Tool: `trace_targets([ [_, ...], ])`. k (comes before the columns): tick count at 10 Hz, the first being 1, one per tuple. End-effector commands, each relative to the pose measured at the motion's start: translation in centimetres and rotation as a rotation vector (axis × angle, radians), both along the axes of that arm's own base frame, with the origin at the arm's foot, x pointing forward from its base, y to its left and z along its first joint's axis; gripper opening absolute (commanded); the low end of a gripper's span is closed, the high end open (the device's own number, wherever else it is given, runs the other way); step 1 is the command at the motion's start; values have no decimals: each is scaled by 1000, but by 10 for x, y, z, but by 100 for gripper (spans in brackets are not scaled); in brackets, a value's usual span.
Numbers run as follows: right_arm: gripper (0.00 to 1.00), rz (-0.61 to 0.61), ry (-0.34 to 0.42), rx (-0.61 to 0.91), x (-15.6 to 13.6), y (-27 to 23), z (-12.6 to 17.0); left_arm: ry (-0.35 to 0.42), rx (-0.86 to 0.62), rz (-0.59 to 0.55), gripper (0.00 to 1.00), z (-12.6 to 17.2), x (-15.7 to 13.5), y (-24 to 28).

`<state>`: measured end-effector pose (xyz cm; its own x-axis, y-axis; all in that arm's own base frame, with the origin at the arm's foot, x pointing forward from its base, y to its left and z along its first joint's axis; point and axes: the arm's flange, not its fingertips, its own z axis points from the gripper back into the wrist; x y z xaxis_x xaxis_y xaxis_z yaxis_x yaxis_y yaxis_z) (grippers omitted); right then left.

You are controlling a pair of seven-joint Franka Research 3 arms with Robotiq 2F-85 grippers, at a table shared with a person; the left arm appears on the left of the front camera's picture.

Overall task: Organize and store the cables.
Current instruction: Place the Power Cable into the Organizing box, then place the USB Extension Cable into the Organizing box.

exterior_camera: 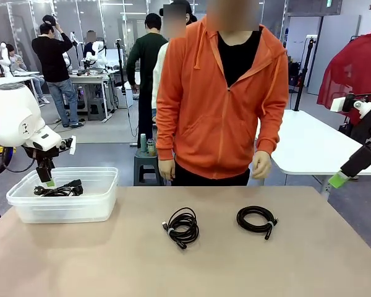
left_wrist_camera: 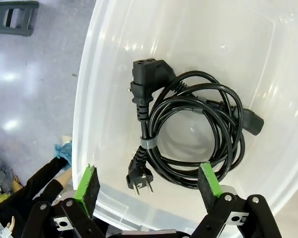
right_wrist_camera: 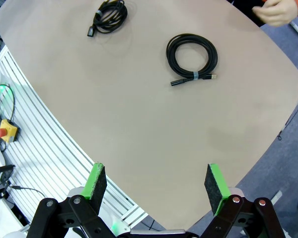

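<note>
A coiled power cable (left_wrist_camera: 188,129) lies in the clear tub (exterior_camera: 62,213) at the worktop's (exterior_camera: 297,266) left end. The left gripper (left_wrist_camera: 148,183) hovers just above it, jaws released and empty. A second coil (exterior_camera: 183,226) and a third coil (exterior_camera: 256,219) lie mid-worktop; their small plugs are perhaps USB. The right gripper (right_wrist_camera: 156,181) hangs off the right edge, jaws spread and empty. A person's hand (exterior_camera: 260,164) hangs beyond the far edge.

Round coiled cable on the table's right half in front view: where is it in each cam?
Front: round coil, right of centre on the table.
Right wrist: upper middle.
Left wrist: aimed into the bin at a stored power cable.
Shared landmark: looser coil beside it.
</note>
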<state>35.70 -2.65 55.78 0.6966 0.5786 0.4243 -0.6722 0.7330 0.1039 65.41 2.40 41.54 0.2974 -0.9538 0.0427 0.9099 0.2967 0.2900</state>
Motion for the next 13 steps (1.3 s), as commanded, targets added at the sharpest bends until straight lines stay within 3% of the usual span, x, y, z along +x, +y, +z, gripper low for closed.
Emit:
trace_targets([
  [1, 100, -4, 5, -13, 0, -1, 0, -8, 7, 0, 100, -2, 2, 1],
  [13, 100, -4, 5, -13, 0, -1, 0, -8, 7, 0, 100, -2, 2, 1],
])
